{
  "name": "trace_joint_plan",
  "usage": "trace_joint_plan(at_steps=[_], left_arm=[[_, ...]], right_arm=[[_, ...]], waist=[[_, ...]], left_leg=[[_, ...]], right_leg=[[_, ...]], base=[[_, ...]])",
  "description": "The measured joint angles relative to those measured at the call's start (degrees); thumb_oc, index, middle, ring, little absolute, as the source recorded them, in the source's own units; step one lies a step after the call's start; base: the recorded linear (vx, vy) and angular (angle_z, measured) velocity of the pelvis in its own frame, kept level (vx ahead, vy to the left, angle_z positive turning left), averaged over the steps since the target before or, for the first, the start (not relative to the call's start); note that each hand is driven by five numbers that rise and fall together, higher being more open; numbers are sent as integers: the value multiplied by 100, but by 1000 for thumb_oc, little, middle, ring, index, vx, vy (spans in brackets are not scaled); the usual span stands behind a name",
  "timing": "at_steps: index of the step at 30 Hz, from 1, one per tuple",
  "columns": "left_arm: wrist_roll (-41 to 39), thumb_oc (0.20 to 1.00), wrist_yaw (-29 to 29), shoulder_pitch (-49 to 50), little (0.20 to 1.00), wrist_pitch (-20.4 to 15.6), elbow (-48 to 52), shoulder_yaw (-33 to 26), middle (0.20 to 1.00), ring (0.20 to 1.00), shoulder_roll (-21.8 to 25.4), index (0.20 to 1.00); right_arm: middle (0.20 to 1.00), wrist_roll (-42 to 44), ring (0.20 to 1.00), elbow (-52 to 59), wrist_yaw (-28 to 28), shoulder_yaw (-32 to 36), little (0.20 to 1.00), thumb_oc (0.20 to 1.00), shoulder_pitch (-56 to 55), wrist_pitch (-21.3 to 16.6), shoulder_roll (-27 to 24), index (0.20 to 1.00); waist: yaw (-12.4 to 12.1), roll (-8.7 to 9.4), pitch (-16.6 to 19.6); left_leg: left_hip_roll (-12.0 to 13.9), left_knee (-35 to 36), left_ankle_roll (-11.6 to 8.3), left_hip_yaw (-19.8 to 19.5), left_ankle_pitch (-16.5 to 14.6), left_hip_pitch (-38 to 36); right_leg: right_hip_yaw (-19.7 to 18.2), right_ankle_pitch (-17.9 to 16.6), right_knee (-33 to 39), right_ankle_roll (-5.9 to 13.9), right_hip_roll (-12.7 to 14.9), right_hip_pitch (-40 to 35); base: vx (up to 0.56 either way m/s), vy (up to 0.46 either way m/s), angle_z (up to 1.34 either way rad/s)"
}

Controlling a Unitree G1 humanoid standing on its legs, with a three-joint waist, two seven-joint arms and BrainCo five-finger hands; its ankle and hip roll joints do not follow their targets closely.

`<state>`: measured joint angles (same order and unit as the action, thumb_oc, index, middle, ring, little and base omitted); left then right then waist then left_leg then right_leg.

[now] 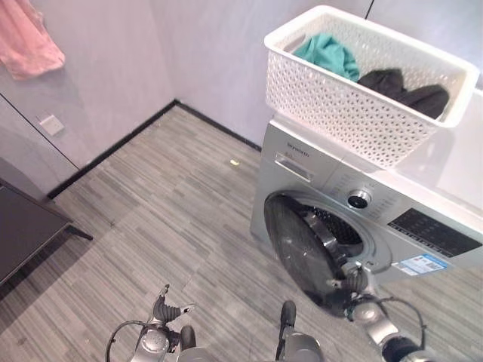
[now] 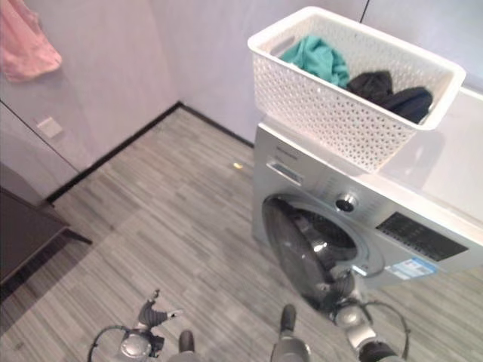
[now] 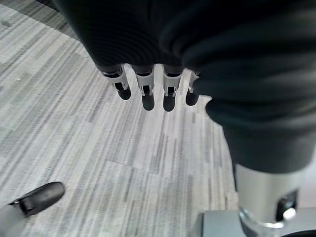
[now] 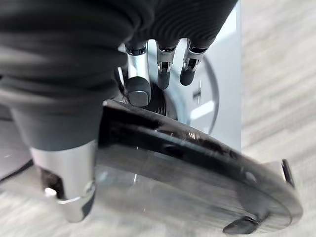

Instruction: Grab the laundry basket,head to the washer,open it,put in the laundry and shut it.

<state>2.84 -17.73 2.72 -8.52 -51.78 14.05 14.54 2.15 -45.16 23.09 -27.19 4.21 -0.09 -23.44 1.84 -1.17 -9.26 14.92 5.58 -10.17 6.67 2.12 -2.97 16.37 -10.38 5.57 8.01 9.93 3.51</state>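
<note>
The white laundry basket (image 1: 355,98) sits on top of the washer (image 1: 445,170) in the upper right of the frame, with a teal garment (image 1: 328,54) and a dark garment (image 1: 407,90) still inside it. So the carrying is done, as I judge it, and I am on the opening step.

My right hand (image 1: 355,283) is at the lower right of the frame, against the free edge of the round dark door (image 1: 298,249). In my right wrist view my fingers (image 4: 163,69) are straight and spread behind the black door rim (image 4: 197,148) with the thumb wide apart from them on the door's other side, so I read that hand as open around the door's edge. The door stands part-way swung out from the drum opening (image 1: 336,226), not yet wide.

My left hand (image 3: 148,91) hangs low over the grey plank floor (image 1: 166,204), fingers straight and relaxed, holding nothing.

Next I should swing the door out further until the opening is free, then draw my hand away and reach up to the basket for the clothes. The rim is smooth and glossy, so my fingers could slip if I pull at a poor angle.
</note>
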Motion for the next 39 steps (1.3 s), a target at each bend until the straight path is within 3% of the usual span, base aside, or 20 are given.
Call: trace_joint_plan(at_steps=[5, 7, 9, 10, 11, 12, 13, 14, 15, 17, 18, 21, 22, 24, 26, 33, 37, 39], left_arm=[[1, 1000, -1, -38, 1000, 8, 6, 109, 1000, 1000, -13, 1000], [1, 1000, 0, -45, 1000, 37, 122, 242, 1000, 1000, -2, 1000], [-1, 1000, -3, -44, 1000, 59, 115, 262, 1000, 1000, -12, 1000], [-1, 1000, -1, -48, 1000, 91, 114, 298, 1000, 1000, -37, 1000], [0, 1000, 0, -32, 1000, 99, 116, 313, 1000, 1000, -99, 1000], [-4, 1000, -17, -100, 1000, 85, 196, 395, 1000, 1000, -61, 1000], [-2, 1000, -4, -288, 1000, 97, 114, 530, 1000, 1000, 41, 1000], [-2, 1000, -2, -254, 1000, 114, 107, 540, 1000, 1000, 71, 1000], [-2, 1000, -2, -184, 1000, 119, 107, 552, 1000, 1000, 71, 1000], [-2, 1000, -8, -23, 1000, 113, 118, 557, 1000, 1000, -72, 1000], [-5, 1000, -24, -70, 1000, 112, 121, 509, 1000, 1000, -64, 1000], [-4, 1000, -79, -22, 1000, 117, 122, 517, 1000, 1000, 74, 1000], [-3, 1000, -82, -16, 1000, 119, 121, 521, 1000, 1000, 87, 1000], [-5, 1000, -100, 12, 1000, 121, 97, 511, 1000, 1000, 181, 1000], [-4, 1000, -101, 21, 1000, 120, 102, 515, 1000, 1000, 128, 1000], [-39, 1000, -52, 27, 1000, 115, 334, 464, 1000, 1000, 102, 1000], [-61, 1000, 153, 17, 1000, 88, 702, 478, 1000, 1000, 117, 1000], [-56, 1000, 344, -36, 1000, 82, 887, 516, 1000, 1000, 182, 1000]], right_arm=[[1000, 203, 1000, 427, -733, -670, 1000, 1000, -135, -113, 150, 1000], [1000, 406, 1000, 436, -876, -812, 1000, 1000, -8, -112, 261, 1000], [1000, 622, 1000, 432, -907, -1073, 1000, 1000, 56, -105, 450, 1000], [1000, 696, 1000, 432, -991, -1195, 1000, 1000, 152, -108, 517, 1000], [1000, 775, 1000, 430, -1099, -1246, 1000, 1000, 192, -124, 537, 1000], [1000, 946, 1000, 438, -1332, -1414, 1000, 1000, 379, -129, 704, 1000], [1000, 965, 1000, 436, -1497, -1464, 1000, 1000, 524, -145, 957, 1000], [1000, 1028, 1000, 446, -1586, -1510, 1000, 1000, 677, -172, 1141, 1000], [1000, 1052, 1000, 460, -1608, -1585, 1000, 1000, 787, -252, 1221, 1000], [1000, 1060, 1000, 463, -1643, -1605, 1000, 1000, 924, -377, 1292, 1000], [1000, 1067, 1000, 412, -1644, -1583, 1000, 1000, 949, -366, 1401, 1000], [1000, 1067, 1000, 421, -1696, -1649, 1000, 1000, 958, -374, 1593, 1000], [1000, 1073, 1000, 400, -1697, -1671, 1000, 1000, 935, -369, 1606, 1000], [1000, 1160, 1000, 363, -1691, -1660, 1000, 1000, 910, -366, 1629, 1000], [1000, 1180, 1000, 357, -1682, -1557, 1000, 1000, 907, -369, 1587, 1000], [1000, 1143, 1000, 365, -1671, -1352, 1000, 1000, 566, -368, 1166, 1000], [1000, 876, 1000, 295, -1667, -924, 1000, 1000, 231, -362, 1006, 1000], [1000, 625, 1000, 97, -1661, -658, 1000, 1000, 16, -358, 859, 1000]], waist=[[-171, 8, 43], [-277, -45, 78], [-305, -50, 122], [-323, -95, 125], [-390, -256, 124], [-524, -304, 175], [-569, -109, 234], [-716, 66, 207], [-743, 54, 210], [-725, -348, 325], [-758, -256, 265], [-790, -82, 192], [-790, -91, 163], [-787, 67, 212], [-785, 68, 213], [-732, -38, 192], [-730, -100, 156], [-602, -129, 160]], left_leg=[[74, 3, 138, -26, 34, 14], [126, 8, 156, -110, 36, 161], [164, 7, 302, -126, -59, 246], [183, 8, 372, -130, -105, 282], [339, 9, 398, -144, -129, 354], [444, 8, 282, -235, -230, 564], [351, -53, 31, -298, -409, 726], [89, -239, 16, -257, -199, 690], [-59, -301, 9, -184, -167, 566], [-100, 8, 121, -75, -172, 22], [-185, 17, 67, -41, 40, -9], [-217, 21, 75, -12, 32, 15], [-166, 20, 79, -17, 36, 39], [-171, 18, 78, -38, 41, 12], [-140, 18, 99, -26, 56, -11], [-156, -10, 102, 6, 55, -109], [-177, -8, 87, -1, 16, -202], [-188, -7, 104, 21, -24, -254]], right_leg=[[9, 11, 2, 3, -51, -23], [48, 27, 1, 12, -100, 47], [162, 96, 3, 94, -107, 47], [168, 194, -1, 224, -124, 64], [168, 288, -69, 282, -234, 79], [56, 641, -1062, -319, -345, 379], [148, 735, -888, -320, -220, 425], [107, 698, -690, -291, -59, 411], [135, 693, -444, -292, -22, 291], [174, 466, -5, -208, -225, -2], [149, 167, -3, -207, -96, -78], [176, 243, -13, -105, -22, -47], [196, 241, -61, -152, -64, -43], [182, 216, -11, -173, -118, -100], [181, 210, -9, -181, -148, -146], [182, 156, -8, -228, -144, -223], [180, 160, -8, -229, -150, -339], [158, 180, -8, -207, -140, -370]], base=[[-1, 2, 1], [-1, 11, 27], [10, 12, 35], [5, 4, 8], [3, 4, 34], [1, 4, 81], [-1, 4, 73], [-2, 6, 40], [0, 0, 0], [1, 6, 16], [2, 1, 22], [3, -1, 6], [6, 5, 4], [3, 5, 11], [4, 3, -2], [1, 3, 1], [3, 7, 4], [27, 29, -5]])
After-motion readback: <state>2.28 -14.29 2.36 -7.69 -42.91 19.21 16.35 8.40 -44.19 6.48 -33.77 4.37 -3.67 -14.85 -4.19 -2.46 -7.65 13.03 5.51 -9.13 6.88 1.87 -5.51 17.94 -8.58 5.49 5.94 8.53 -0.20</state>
